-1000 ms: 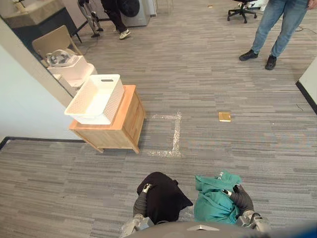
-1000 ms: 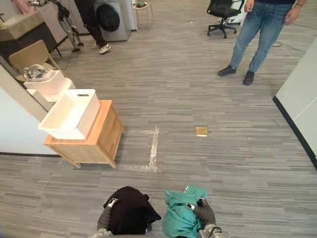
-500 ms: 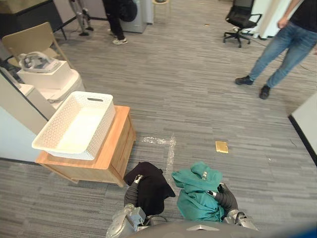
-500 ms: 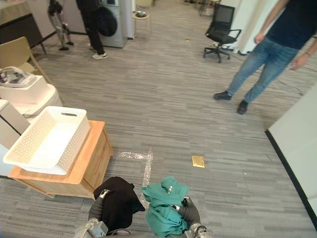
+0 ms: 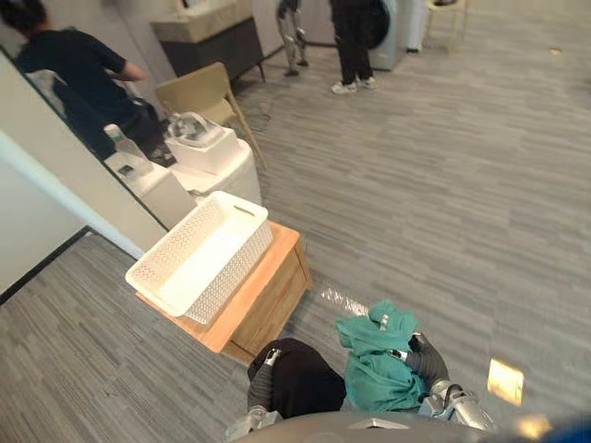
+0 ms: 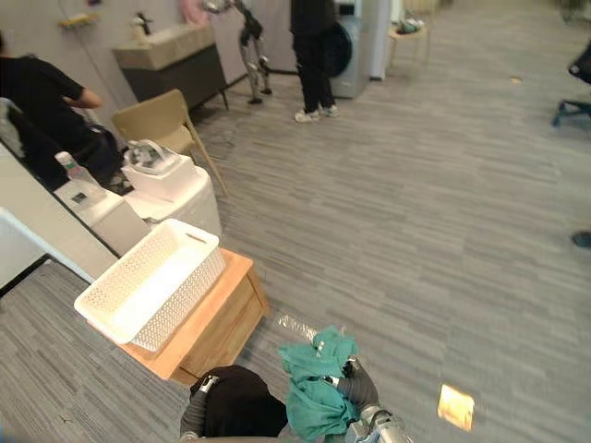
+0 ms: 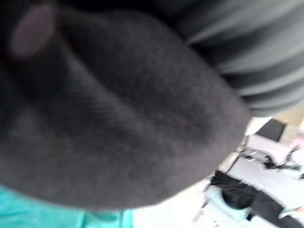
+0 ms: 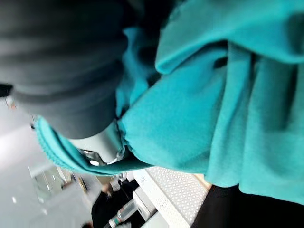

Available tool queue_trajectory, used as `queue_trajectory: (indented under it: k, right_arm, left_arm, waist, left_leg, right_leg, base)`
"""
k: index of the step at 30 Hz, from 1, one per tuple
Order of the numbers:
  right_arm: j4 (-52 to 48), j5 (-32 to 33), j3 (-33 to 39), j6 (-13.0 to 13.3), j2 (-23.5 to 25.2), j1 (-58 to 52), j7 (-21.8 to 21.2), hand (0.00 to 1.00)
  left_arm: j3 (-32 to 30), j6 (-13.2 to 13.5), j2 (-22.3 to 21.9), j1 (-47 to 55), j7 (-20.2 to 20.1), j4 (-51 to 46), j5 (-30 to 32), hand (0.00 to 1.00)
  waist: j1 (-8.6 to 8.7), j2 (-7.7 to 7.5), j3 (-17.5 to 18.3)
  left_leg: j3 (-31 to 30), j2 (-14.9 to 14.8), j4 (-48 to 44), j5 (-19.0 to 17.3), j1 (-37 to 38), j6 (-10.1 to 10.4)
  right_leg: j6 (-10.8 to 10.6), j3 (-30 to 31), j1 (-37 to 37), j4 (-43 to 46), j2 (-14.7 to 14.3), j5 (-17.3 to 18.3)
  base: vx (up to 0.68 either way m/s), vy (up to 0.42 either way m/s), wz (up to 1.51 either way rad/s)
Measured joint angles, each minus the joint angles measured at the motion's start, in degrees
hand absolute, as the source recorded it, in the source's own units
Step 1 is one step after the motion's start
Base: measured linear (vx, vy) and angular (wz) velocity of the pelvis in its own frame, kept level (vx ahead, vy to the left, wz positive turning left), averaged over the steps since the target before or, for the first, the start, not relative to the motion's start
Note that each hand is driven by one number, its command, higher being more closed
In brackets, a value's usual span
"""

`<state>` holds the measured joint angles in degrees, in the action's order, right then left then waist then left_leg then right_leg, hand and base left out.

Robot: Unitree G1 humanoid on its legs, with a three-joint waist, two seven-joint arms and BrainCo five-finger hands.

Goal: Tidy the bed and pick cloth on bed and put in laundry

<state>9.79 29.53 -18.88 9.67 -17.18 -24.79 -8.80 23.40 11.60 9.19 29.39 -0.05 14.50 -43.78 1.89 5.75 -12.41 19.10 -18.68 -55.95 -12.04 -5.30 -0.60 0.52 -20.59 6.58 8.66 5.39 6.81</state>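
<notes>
Maybe the black cloth [image 5: 303, 386] in the left hand [image 5: 270, 356] or green cloth [image 5: 374, 367] on the right hand [image 5: 425, 360] slips off before the basket [image 5: 199, 268], as I cannot tell how firm either hand's hold is.

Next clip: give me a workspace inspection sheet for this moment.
Surface: grey carpet floor; wooden cabinet ahead on the robot's left.
Job's things: white basket on the cabinet, looks empty; black cloth held in the left hand; teal cloth bunched at the right hand.
Clutter: yellow square and tape marks on the floor.
Hands: left hand gripping the black cloth; right hand against the teal cloth.
Cables: nothing seen.
Surroundings: tan chair, white boxes, seated person, standing person by a washing machine.
</notes>
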Motion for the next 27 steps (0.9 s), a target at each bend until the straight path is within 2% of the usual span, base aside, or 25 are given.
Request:
queue_trajectory:
  k: [2, 3, 4, 5, 6, 7, 9, 10, 11, 12, 13, 14, 15, 16, 17, 19, 21, 22, 23, 24, 25, 26, 27]
  right_arm:
    - [-0.1, -0.5, -0.3, -0.6, 0.1, 0.7, 0.0, 1.0]
    - [-0.3, -0.6, -0.4, -0.8, 0.1, 0.6, 0.0, 1.0]
    - [-1.2, -0.7, -0.7, -1.4, 0.1, 0.2, 0.0, 1.0]
    - [-2.1, -0.7, -1.4, -1.8, -0.1, -0.3, 0.2, 1.0]
    - [-2.5, -0.8, -2.0, -1.8, -0.3, -0.4, 0.4, 1.0]
    - [-1.7, -1.2, -3.5, -2.4, -0.6, -0.2, 0.8, 1.0]
    - [-2.4, -1.7, -5.5, -3.0, -0.2, 0.9, 1.6, 1.0]
    - [-2.6, -1.7, -6.0, -3.0, 0.6, 2.1, 2.2, 1.0]
    - [-2.5, -1.8, -6.1, -3.0, 1.1, 2.8, 2.5, 1.0]
    - [-2.4, -1.9, -6.1, -3.0, 1.4, 3.1, 2.8, 1.0]
    - [-2.2, -2.1, -5.9, -3.0, 1.4, 3.1, 3.0, 1.0]
    - [-1.9, -2.7, -6.0, -3.0, 1.6, 3.1, 3.4, 1.0]
    - [-1.1, -2.9, -6.0, -2.9, 2.7, 3.4, 4.4, 1.0]
    - [-0.4, -3.1, -5.9, -2.9, 3.3, 3.2, 5.1, 1.0]
    - [-0.2, -3.4, -5.9, -2.7, 3.9, 2.9, 5.7, 1.0]
    - [-0.3, -4.4, -6.6, -1.5, 5.0, 2.0, 6.7, 1.0]
    - [-2.2, -4.7, -7.3, -0.4, 5.7, 1.2, 8.0, 1.0]
    - [-3.4, -4.7, -7.3, 0.1, 5.8, 0.5, 8.5, 1.0]
    - [-5.2, -4.7, -7.3, 0.8, 5.7, -0.6, 9.2, 1.0]
    - [-5.9, -4.7, -7.2, 0.9, 5.7, -0.9, 9.4, 1.0]
    - [-7.3, -5.0, -7.2, 1.2, 5.7, -1.2, 9.5, 1.0]
    - [-7.3, -5.2, -6.3, 1.3, 5.3, -0.7, 9.6, 1.0]
    - [-7.8, -5.3, -5.7, 1.3, 4.9, -0.5, 9.6, 1.0]
  left_arm:
    - [-0.5, -0.6, -0.1, 0.3, 0.0, -0.8, -0.2, 1.0]
    - [-0.7, -1.1, -0.2, 0.4, 0.0, -1.4, -0.2, 1.0]
    - [-1.2, -1.4, -0.5, 0.7, 0.0, -2.4, -0.5, 1.0]
    - [-1.4, -1.5, -1.4, 1.1, 0.0, -2.8, -0.5, 1.0]
    - [-1.4, -1.5, -1.8, 1.3, 0.0, -2.8, -0.5, 1.0]
    - [-1.5, -1.8, -2.1, 1.5, 0.2, -2.4, -0.5, 1.0]
    - [-1.6, -2.2, -1.8, 1.7, 0.4, -2.4, -0.5, 1.0]
    - [-2.3, -2.2, -1.9, 1.4, 0.4, -2.4, -0.5, 1.0]
    - [-2.6, -2.4, -1.9, 1.1, 0.4, -2.4, -0.5, 1.0]
    - [-2.7, -2.9, -1.9, 0.6, 0.4, -2.4, -0.5, 1.0]
    - [-2.7, -3.2, -1.9, 0.5, 0.4, -2.4, -0.5, 1.0]
    - [-2.9, -3.9, -1.5, 0.3, 0.2, -2.6, -0.5, 1.0]
    - [-3.2, -4.7, -0.3, -0.2, -0.3, -2.7, 0.5, 1.0]
    - [-3.3, -5.0, 0.4, -0.3, -0.4, -2.6, 0.7, 1.0]
    - [-3.2, -5.4, 1.2, -0.6, -0.5, -2.6, 0.8, 1.0]
    - [-3.2, -6.3, 3.0, -1.7, -1.2, -2.7, 2.2, 1.0]
    - [-3.1, -7.2, 4.3, -2.0, -2.3, -2.7, 2.5, 1.0]
    - [-3.0, -7.7, 4.9, -2.4, -2.6, -2.8, 2.7, 1.0]
    - [-2.7, -8.5, 5.4, -2.5, -3.5, -3.0, 2.8, 1.0]
    - [-2.6, -8.7, 5.5, -2.2, -3.9, -3.3, 3.0, 1.0]
    - [-2.9, -8.8, 5.8, -1.5, -4.4, -3.9, 4.1, 1.0]
    - [-3.0, -9.8, 4.5, -1.2, -4.5, -3.7, 5.0, 1.0]
    - [-2.8, -9.8, 4.0, -1.0, -4.6, -4.3, 5.0, 1.0]
  waist:
    - [-0.62, -0.01, 0.1]
    - [-0.93, -0.03, 0.1]
    - [-1.07, -0.18, 0.6]
    - [-1.15, -0.07, 1.8]
    - [-1.29, 0.19, 2.4]
    - [-1.7, -0.81, 3.5]
    - [-2.99, -3.28, 5.5]
    - [-3.04, -4.72, 5.6]
    - [-2.96, -5.45, 5.6]
    - [-2.97, -5.71, 5.4]
    - [-2.81, -5.72, 5.4]
    - [-2.72, -5.96, 5.1]
    - [-1.69, -7.43, 4.4]
    - [-0.97, -7.98, 4.2]
    - [-0.63, -8.32, 4.1]
    - [-0.05, -8.37, 4.0]
    - [1.92, -8.2, 4.0]
    - [2.43, -8.3, 4.0]
    - [2.75, -8.53, 4.0]
    - [2.76, -8.8, 4.1]
    - [2.19, -10.31, 4.5]
    - [1.93, -8.45, 4.5]
    - [1.83, -7.89, 4.5]
  left_leg:
    - [7.5, 3.0, 11.9, -2.0, -2.1, 0.6]
    - [9.6, 4.1, 16.7, -1.9, -1.7, 0.6]
    - [13.4, 6.5, 26.3, -1.0, -1.3, 0.2]
    - [16.4, 8.3, 34.8, 2.6, -1.2, -1.0]
    - [17.7, 8.8, 38.5, 6.2, -0.7, -2.4]
    - [19.1, 10.1, 41.0, 7.1, 0.1, -6.8]
    - [20.1, 12.7, 41.8, 6.8, 0.2, -7.5]
    - [19.7, 14.0, 41.8, 6.3, 0.4, -8.2]
    - [19.6, 14.9, 41.9, 5.8, 0.9, -8.5]
    - [19.1, 15.9, 42.1, 4.5, 2.4, -8.2]
    - [18.1, 16.6, 42.6, 3.9, 3.4, -8.0]
    - [15.5, 18.7, 44.6, 2.8, 6.5, -7.3]
    - [11.1, 21.1, 46.3, 1.9, 9.4, -7.2]
    - [9.0, 21.8, 46.6, 1.3, 10.6, -7.7]
    - [7.4, 22.0, 46.9, 1.0, 11.4, -7.8]
    - [1.5, 22.1, 47.8, 0.1, 13.5, -7.2]
    - [-6.2, 21.7, 48.5, 0.1, 14.6, -7.1]
    - [-8.3, 21.7, 48.7, 0.2, 14.8, -7.2]
    - [-11.1, 21.9, 48.9, 0.2, 15.4, -6.9]
    - [-12.2, 22.2, 48.7, -0.1, 15.5, -6.2]
    - [-13.5, 23.3, 47.1, -0.9, 15.5, -4.4]
    - [-12.3, 22.0, 45.8, -0.8, 15.3, -3.0]
    - [-10.9, 21.5, 45.9, -0.4, 15.4, -2.4]
  right_leg:
    - [-0.1, -2.9, 2.3, -3.4, 0.2, 0.1]
    - [-0.5, -3.9, 3.1, -4.3, 0.3, 0.0]
    - [-1.3, -5.9, 4.2, -5.7, 0.5, 0.1]
    - [-2.7, -8.1, 4.5, -5.9, 0.5, 0.4]
    - [-3.5, -8.9, 5.1, -5.6, 0.2, 1.0]
    - [-4.8, -9.9, 6.2, -5.2, 0.8, 2.1]
    - [-5.9, -10.4, 6.4, -5.0, 2.8, 2.8]
    - [-6.8, -10.7, 6.8, -3.9, 4.0, 3.4]
    - [-8.0, -10.8, 6.7, -1.4, 5.4, 4.3]
    - [-10.0, -10.7, 5.9, 5.7, 7.7, 5.9]
    - [-10.2, -10.5, 4.8, 11.4, 9.3, 6.6]
    - [-8.2, -8.7, 0.8, 26.8, 13.6, 6.0]
    - [-5.1, -3.8, -4.4, 41.8, 17.4, 3.8]
    - [-4.8, -1.5, -6.7, 46.6, 17.5, 5.6]
    - [-4.3, -0.2, -8.1, 48.4, 17.0, 6.7]
    - [-2.7, 2.9, -13.2, 47.2, 13.3, 9.0]
    - [-3.6, 7.9, -16.4, 36.0, 7.0, 9.5]
    - [-4.3, 9.8, -16.7, 31.1, 5.3, 9.1]
    - [-5.5, 12.3, -16.4, 23.6, 3.2, 7.9]
    - [-5.3, 12.8, -15.9, 19.6, 2.7, 6.3]
    - [-2.1, 13.6, -15.1, 14.7, 3.0, 1.0]
    - [-2.3, 11.8, -12.9, 13.0, 2.6, 0.5]
    - [-2.2, 11.2, -11.9, 11.3, 2.3, 0.4]
  base:
    - [0.26, -0.053, 0.42]
    - [0.28, -0.003, 0.56]
    - [0.3, 0.026, 0.78]
    - [0.31, 0.033, 0.87]
    - [0.4, 0.051, 0.86]
    - [0.35, 0.049, 0.62]
    - [0.32, 0.058, 0.44]
    - [0.33, 0.067, 0.41]
    - [0.37, 0.097, 0.6]
    - [0.3, 0.108, 0.57]
    - [0.29, 0.147, 0.79]
    - [0.33, 0.129, 1.14]
    - [0.32, 0.081, 1.41]
    - [0.26, -0.002, 1.33]
    - [0.18, -0.065, 1.29]
    - [0.26, -0.107, 1.42]
    - [0.29, -0.144, 1.79]
    - [0.3, -0.166, 1.88]
    - [0.27, -0.15, 1.44]
    - [0.36, -0.197, 1.28]
    - [0.36, -0.164, 0.85]
    - [0.35, -0.137, 0.72]
    - [0.32, -0.08, 0.58]
